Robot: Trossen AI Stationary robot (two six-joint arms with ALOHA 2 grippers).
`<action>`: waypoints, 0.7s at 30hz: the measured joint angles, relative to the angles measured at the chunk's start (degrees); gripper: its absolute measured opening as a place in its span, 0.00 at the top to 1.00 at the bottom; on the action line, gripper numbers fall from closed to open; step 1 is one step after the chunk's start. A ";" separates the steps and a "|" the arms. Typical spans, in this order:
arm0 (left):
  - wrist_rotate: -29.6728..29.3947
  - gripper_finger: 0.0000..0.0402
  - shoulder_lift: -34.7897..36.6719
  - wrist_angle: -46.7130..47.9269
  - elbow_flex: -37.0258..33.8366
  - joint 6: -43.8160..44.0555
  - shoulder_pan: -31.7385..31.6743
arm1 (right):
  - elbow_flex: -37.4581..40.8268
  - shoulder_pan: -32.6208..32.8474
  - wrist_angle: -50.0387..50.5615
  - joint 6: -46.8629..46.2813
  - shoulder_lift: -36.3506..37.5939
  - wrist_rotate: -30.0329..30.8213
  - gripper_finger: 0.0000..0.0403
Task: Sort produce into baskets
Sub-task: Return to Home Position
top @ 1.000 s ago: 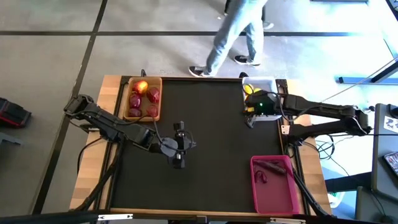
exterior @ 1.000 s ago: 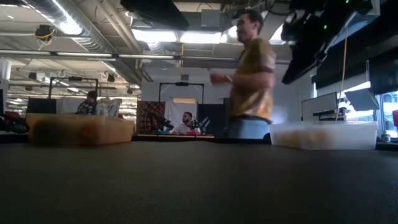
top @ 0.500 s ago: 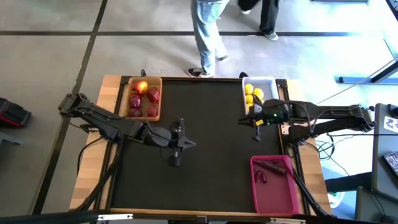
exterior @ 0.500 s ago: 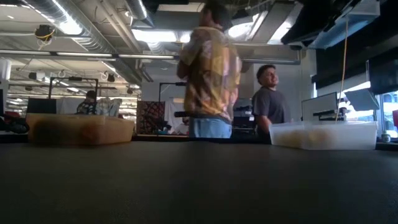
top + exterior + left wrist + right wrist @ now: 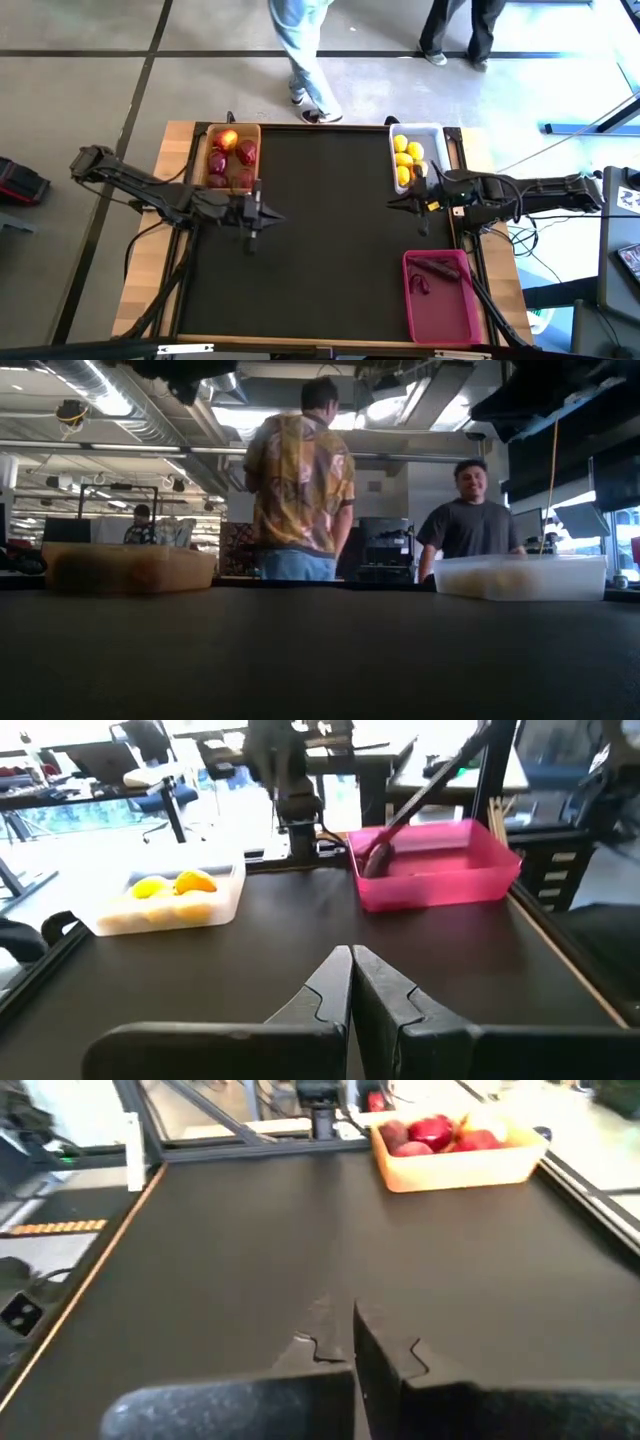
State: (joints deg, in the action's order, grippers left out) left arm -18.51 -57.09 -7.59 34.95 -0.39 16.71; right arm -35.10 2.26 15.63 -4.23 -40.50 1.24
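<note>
A tan plastic basket (image 5: 230,158) at the table's far left holds dark red fruits (image 5: 430,1132) and one yellow-orange fruit. The white basket (image 5: 410,160) at the far right holds yellow and orange fruits (image 5: 172,885). In the pink basket (image 5: 440,295) at the near right lie thin dark purple-red pieces (image 5: 432,268). My left gripper (image 5: 262,215) hovers shut over the mat's left part, just nearer than the tan basket; the left wrist view shows it (image 5: 350,960) holding nothing. My right gripper (image 5: 398,205) hovers shut near the white basket's near end, and the right wrist view shows it (image 5: 352,1330) holding nothing.
The black mat (image 5: 320,240) between the three baskets is bare. Wooden table borders (image 5: 150,270) run along both sides. Beyond the far edge stand two people (image 5: 300,480), and a third sits at a desk farther back.
My left gripper has drawn back from the mat's middle toward the table's left edge. My right gripper has left the space over the white basket, gone toward the near edge and swung round to point across the mat. The people have walked along the far edge.
</note>
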 joint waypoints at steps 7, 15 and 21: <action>-0.17 0.99 9.35 -2.83 -8.04 0.78 0.00 | 8.48 0.00 -6.79 -0.03 7.96 -4.03 0.99; -0.25 0.99 18.64 -4.98 -15.16 1.64 0.00 | 15.32 -0.02 -9.57 -1.76 15.76 -4.86 0.99; -2.14 0.99 26.62 -5.01 -20.95 3.70 0.00 | 20.59 -0.02 -11.83 -3.15 21.01 -5.64 0.99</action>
State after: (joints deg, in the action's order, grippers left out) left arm -20.65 -30.47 -12.60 14.00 3.31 16.71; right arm -14.50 2.24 3.80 -7.38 -19.49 -4.39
